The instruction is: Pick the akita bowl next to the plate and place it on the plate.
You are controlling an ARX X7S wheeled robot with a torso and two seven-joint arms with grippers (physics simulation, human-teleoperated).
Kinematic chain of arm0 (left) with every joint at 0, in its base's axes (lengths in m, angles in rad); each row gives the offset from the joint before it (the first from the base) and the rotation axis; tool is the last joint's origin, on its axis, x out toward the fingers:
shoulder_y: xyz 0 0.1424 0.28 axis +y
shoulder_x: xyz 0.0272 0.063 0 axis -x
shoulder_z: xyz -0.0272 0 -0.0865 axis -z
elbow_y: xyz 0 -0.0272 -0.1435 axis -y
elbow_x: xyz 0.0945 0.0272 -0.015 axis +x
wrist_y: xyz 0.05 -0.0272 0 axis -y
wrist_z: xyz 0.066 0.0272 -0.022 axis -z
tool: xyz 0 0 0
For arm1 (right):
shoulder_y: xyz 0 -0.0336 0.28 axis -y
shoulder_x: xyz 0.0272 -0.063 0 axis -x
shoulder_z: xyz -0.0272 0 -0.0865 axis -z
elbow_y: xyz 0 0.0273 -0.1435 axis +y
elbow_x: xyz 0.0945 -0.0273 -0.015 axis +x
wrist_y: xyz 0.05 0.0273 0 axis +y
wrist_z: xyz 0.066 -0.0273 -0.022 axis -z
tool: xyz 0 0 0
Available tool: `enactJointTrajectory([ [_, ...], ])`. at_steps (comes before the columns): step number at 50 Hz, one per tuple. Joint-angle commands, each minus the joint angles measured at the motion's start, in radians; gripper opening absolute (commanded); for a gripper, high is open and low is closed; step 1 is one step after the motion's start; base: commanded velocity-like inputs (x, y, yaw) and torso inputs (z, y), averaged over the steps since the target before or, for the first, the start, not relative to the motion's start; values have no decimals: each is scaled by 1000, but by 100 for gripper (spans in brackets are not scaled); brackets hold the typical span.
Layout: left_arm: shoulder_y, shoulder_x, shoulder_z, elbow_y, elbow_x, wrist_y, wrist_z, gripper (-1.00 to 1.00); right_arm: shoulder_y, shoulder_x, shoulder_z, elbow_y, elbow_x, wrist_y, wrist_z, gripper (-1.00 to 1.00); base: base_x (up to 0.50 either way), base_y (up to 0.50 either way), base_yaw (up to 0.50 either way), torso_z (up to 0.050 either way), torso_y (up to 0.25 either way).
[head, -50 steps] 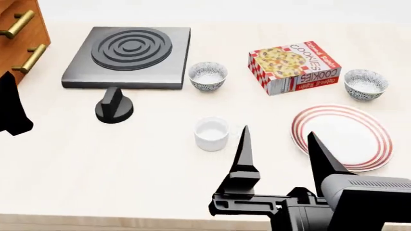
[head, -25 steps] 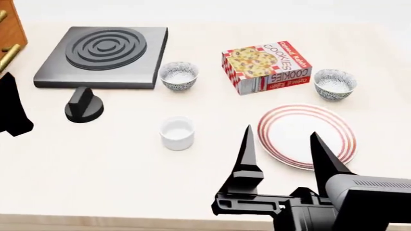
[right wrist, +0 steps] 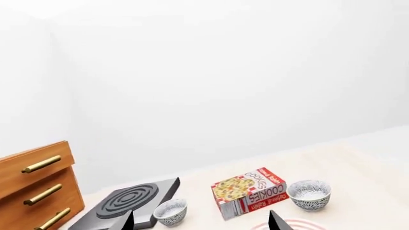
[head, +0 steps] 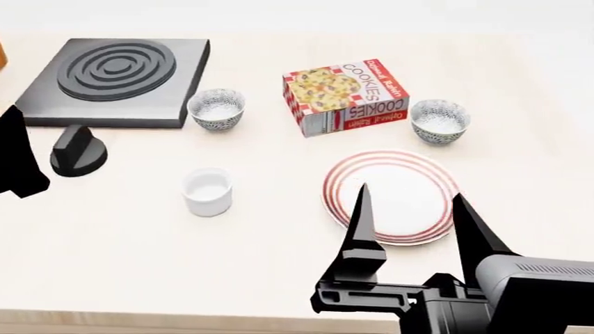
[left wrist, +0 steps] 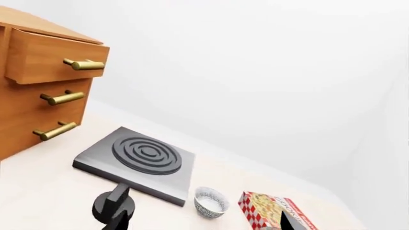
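Your right claw (head: 408, 209) hangs spread and empty over the plate's (head: 390, 174) near rim; the akita bowl (head: 440, 120) sits just beyond the plate, ahead and slightly right, so reach forward.

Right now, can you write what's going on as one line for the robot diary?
stage: approach | right pincer: open, empty, above plate | akita bowl: on table beside plate, untouched | left pincer: barely seen, state unknown
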Motion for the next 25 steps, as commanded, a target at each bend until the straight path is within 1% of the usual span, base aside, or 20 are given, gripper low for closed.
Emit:
enactJointTrajectory([
  [1, -1, -7, 1, 1, -19, -1, -14, 100, -4, 9, -3, 8, 2, -17, 4, 100, 0, -230, 0, 0, 0],
  [25, 6, -21, 10, -4, -43, 17, -34, 100, -3, 26, -17, -4, 23, -13, 30, 100, 0, -228, 0, 0, 0],
])
